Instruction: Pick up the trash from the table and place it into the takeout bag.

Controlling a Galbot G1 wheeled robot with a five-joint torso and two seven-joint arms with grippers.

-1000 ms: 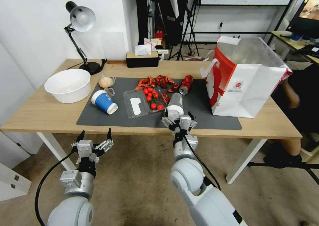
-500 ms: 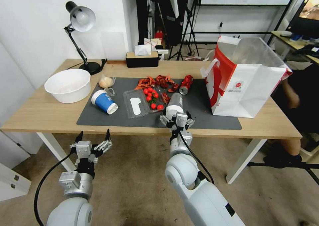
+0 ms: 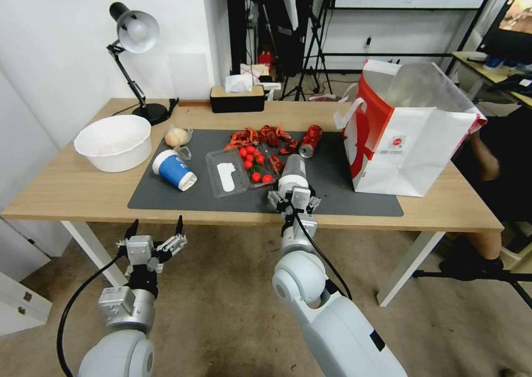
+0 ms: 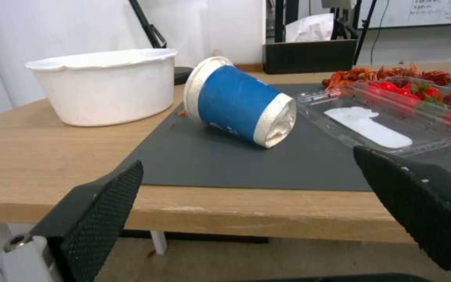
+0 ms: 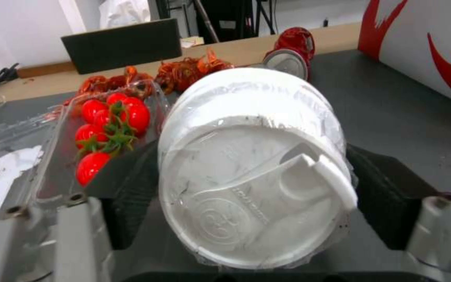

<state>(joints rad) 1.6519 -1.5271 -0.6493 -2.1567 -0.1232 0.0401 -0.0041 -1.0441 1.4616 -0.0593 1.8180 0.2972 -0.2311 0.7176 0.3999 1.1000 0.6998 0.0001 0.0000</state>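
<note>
R gripper at near edge of the dark mat on the table, fingers spread to either side of the grey cup, lid end toward the wrist; in the right wrist view the white lid sits between the two black pads, slight gaps showing both sides, so not clamped yet as far as I can tell. Cup lies on its side, just beside the clear tomato tray. Judgement: paper/plastic cup, prob. near empty so light; wall soft, will dent if squeezed hard; lid is the stiffest ring but smooth and could pop off or slip. Best hold: across the body right behind the lid rim, moderate force, keep lid end level in case of dregs. Round shape may roll away on first contact, so centre it before closing. Takeout bag stands open at the R end of the mat, clear of the cup. L gripper idle below the table edge, fingers wide apart, facing the blue cup, which lies tipped over near the white bowl. Crushed red can still on the mat behind.
</note>
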